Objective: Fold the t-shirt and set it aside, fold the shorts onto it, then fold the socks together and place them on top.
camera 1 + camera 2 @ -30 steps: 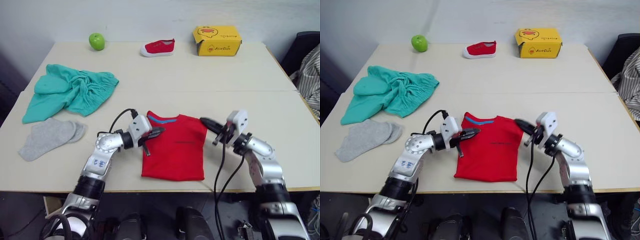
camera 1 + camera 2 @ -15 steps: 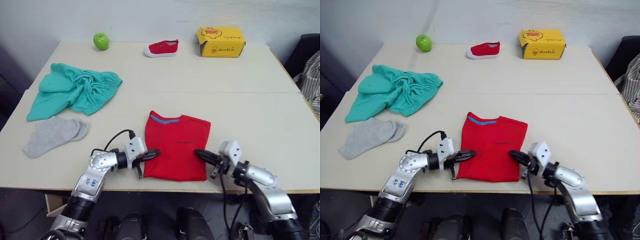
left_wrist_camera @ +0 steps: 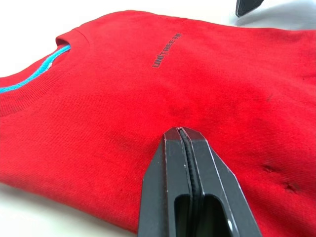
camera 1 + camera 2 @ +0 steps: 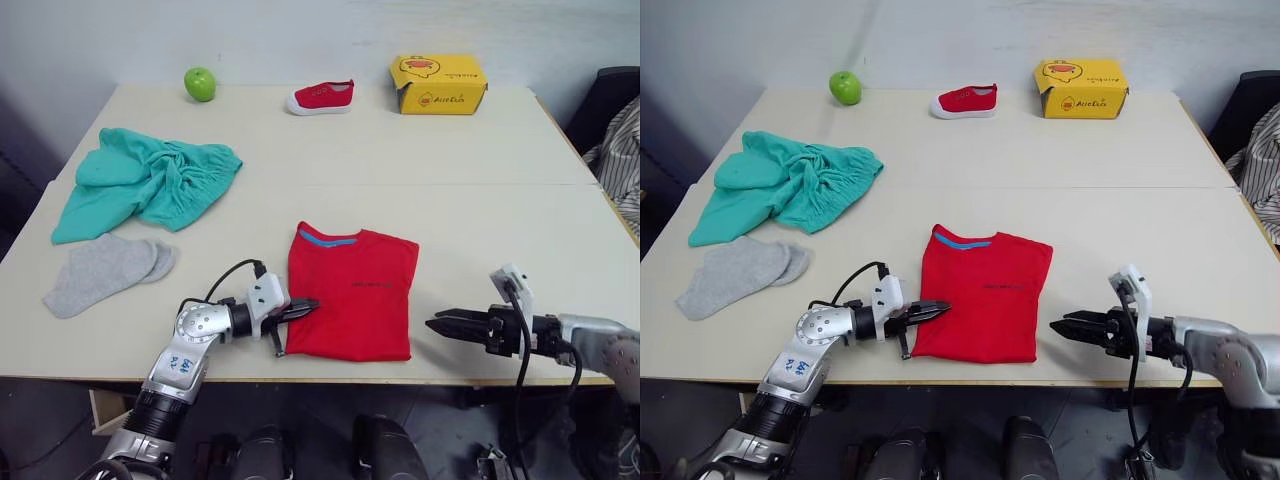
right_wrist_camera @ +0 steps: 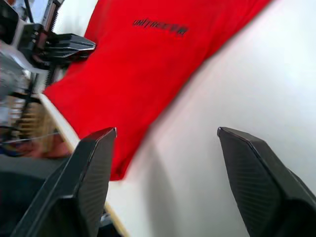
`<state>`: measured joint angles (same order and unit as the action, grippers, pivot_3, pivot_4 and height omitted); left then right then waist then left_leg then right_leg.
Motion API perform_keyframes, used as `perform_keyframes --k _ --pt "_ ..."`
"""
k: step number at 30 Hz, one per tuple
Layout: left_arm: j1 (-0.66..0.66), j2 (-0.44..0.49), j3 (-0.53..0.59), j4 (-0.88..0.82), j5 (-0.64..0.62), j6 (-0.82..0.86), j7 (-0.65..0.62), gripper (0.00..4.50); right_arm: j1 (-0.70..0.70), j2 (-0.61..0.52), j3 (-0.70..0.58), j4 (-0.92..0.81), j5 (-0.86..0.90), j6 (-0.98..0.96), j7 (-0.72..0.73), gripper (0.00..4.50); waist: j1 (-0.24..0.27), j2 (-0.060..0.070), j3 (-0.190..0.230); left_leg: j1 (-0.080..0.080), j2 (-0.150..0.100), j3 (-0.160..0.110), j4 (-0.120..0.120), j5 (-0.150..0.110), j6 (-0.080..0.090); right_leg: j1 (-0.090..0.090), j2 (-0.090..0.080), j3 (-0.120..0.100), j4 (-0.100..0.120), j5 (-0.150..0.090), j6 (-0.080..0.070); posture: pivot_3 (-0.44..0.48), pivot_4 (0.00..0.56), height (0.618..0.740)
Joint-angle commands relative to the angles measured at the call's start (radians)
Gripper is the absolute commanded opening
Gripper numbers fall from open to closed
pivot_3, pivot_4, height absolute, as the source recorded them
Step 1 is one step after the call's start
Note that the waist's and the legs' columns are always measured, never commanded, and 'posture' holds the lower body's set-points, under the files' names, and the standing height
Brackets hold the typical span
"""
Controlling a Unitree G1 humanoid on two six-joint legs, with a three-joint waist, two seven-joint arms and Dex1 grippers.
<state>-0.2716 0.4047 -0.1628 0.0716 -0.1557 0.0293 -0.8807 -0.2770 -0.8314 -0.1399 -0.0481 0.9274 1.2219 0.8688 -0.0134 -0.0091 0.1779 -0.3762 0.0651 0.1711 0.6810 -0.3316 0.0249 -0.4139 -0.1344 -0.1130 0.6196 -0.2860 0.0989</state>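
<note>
So nearest to us, our left gripper has its two black fingers pinched fully together at the left near edge of the bright red cloth t-shirt with the blue collar band; we can't tell if any cloth is actually caught between them or if the tips are just lying on top. Our right gripper sits just off the shirt's right edge with its jaws spread wide, holding nothing. The shirt lies as a narrow rectangle near the front edge of the pale wooden table, so one sloppy drag could slide it off, and a one-sided lift would probably skew the fold. Further back to our left, the plain light grey socks and the crumpled teal-green cloth shorts wait untouched.
</note>
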Motion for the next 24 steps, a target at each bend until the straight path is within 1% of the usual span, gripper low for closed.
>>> perform_keyframes --k 1,4,7,13,16,20,22,23,24 --pt "-0.015 -0.003 0.002 0.016 -0.009 -0.021 -0.009 0.00 -0.087 0.044 0.086 0.056 -0.025 0.080 -0.023 3.16 0.002 0.000 0.000 0.000 0.000 0.000 0.000 0.000 0.000 0.000 0.000 0.000 0.000 0.000 0.000 0.000 0.150 0.740" --pt "-0.025 -0.002 0.004 0.035 -0.007 -0.033 -0.014 0.00 -0.142 0.078 0.148 0.072 -0.059 0.094 -0.023 3.16 0.001 0.000 -0.001 0.000 0.000 0.001 0.000 0.001 -0.001 0.000 0.000 0.000 0.000 0.000 0.000 0.000 0.150 0.740" --pt "-0.033 -0.003 0.016 0.050 -0.016 -0.040 -0.015 0.00 -0.192 0.141 0.187 0.094 -0.073 0.151 -0.055 3.16 -0.002 0.000 -0.001 0.000 0.000 0.001 0.000 0.001 -0.001 0.000 0.000 0.000 0.000 0.000 0.000 0.000 0.150 0.740" --pt "-0.027 0.004 0.025 0.055 -0.015 -0.048 -0.015 0.00 -0.223 0.250 0.176 0.141 -0.101 0.194 -0.111 3.16 -0.019 -0.002 -0.003 0.000 0.001 0.001 0.000 0.001 -0.003 0.000 0.001 0.000 0.001 0.000 0.000 0.000 0.150 0.740" --pt "-0.021 0.009 0.031 0.056 -0.016 -0.052 -0.016 0.00 -0.221 0.277 0.151 0.152 -0.109 0.192 -0.129 2.55 -0.020 -0.003 -0.004 0.000 0.002 0.001 0.000 0.000 -0.003 0.000 0.002 0.000 0.001 0.000 0.000 0.000 0.150 0.740" --pt "-0.018 0.014 0.039 0.058 -0.022 -0.064 -0.024 0.00 -0.204 0.275 0.127 0.151 -0.130 0.161 -0.137 1.18 -0.017 -0.003 -0.004 0.000 0.002 0.001 0.000 0.000 -0.004 0.000 0.002 0.000 0.001 0.000 -0.001 0.000 0.150 0.740" --pt "-0.017 0.017 0.042 0.056 -0.029 -0.073 -0.037 0.00 -0.197 0.270 0.109 0.144 -0.133 0.155 -0.141 0.41 -0.017 -0.005 -0.005 0.000 0.002 0.001 0.000 0.000 -0.004 0.000 0.002 0.000 0.000 0.000 -0.001 0.000 0.150 0.740" --pt "-0.015 0.019 0.044 0.054 -0.034 -0.079 -0.046 0.00 -0.194 0.269 0.097 0.140 -0.133 0.159 -0.148 0.15 -0.016 -0.008 -0.007 0.000 0.002 0.001 0.000 0.000 -0.004 0.000 0.002 0.000 0.000 0.000 -0.001 0.000 0.150 0.740" --pt "-0.013 0.022 0.047 0.044 -0.048 -0.087 -0.064 0.00 -0.193 0.266 0.084 0.134 -0.133 0.177 -0.161 0.02 -0.016 -0.010 -0.008 0.000 0.002 0.001 0.000 0.000 -0.003 0.000 0.001 -0.001 0.000 0.000 -0.001 0.000 0.150 0.740"
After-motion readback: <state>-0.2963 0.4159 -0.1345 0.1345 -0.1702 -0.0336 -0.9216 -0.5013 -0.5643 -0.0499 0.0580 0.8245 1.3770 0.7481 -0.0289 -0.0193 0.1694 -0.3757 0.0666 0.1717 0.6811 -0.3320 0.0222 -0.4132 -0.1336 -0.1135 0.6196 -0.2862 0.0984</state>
